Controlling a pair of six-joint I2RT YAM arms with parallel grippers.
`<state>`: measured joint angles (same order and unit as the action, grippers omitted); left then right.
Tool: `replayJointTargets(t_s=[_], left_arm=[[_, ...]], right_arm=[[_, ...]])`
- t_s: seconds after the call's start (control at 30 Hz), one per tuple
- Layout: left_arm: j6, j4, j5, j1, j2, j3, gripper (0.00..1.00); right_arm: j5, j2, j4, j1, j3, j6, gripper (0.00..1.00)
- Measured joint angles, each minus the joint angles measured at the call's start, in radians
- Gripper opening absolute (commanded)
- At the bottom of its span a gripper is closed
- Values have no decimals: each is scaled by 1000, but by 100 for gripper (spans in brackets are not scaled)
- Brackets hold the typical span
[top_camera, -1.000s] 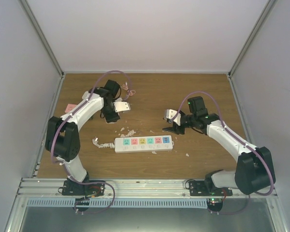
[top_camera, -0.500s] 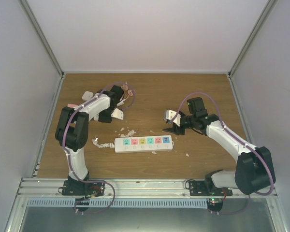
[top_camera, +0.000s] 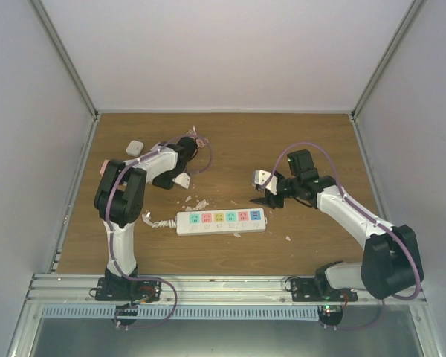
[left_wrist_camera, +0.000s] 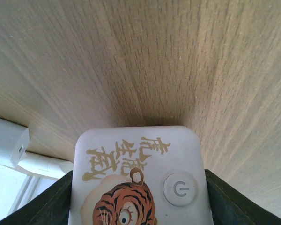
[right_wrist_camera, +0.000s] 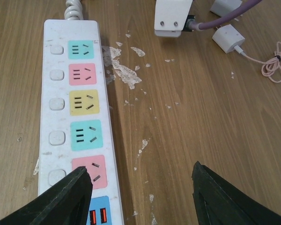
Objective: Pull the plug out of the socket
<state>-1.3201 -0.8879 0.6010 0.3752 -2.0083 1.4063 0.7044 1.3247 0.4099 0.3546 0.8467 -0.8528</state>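
The socket (top_camera: 221,220) is a long white power strip with pastel outlet faces and lies at mid-table. In the right wrist view (right_wrist_camera: 77,122) the outlets I see hold no plug. My left gripper (left_wrist_camera: 138,187) is part open around a white plug (left_wrist_camera: 140,164) that has a tiger picture and a round power button. It holds the plug just above the wood. In the top view this gripper (top_camera: 163,181) is at the back left, away from the strip. My right gripper (right_wrist_camera: 140,176) is open and empty, well above the wood beside the strip's right end (top_camera: 271,195).
A small white block (top_camera: 135,146) and a pink item (top_camera: 104,165) lie at the back left. A white charger (right_wrist_camera: 227,37) with a coiled pink cable (right_wrist_camera: 274,63) lies near the left arm. White flakes (right_wrist_camera: 124,70) litter the wood by the strip.
The left arm has folded in toward the back left, drawing its gripper left and uncovering the small white block. The right arm and the strip have barely moved.
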Motion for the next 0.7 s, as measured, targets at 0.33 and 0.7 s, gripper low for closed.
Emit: replayJointTargets(t_s=[0.33, 0.7], left_arm=[[8, 6, -20, 9, -16, 46, 99], [128, 48, -220, -4, 145, 47, 99]], right_arm=[[-4, 12, 0, 5, 0, -3, 73], [-43, 87, 21, 95, 21, 21, 100]])
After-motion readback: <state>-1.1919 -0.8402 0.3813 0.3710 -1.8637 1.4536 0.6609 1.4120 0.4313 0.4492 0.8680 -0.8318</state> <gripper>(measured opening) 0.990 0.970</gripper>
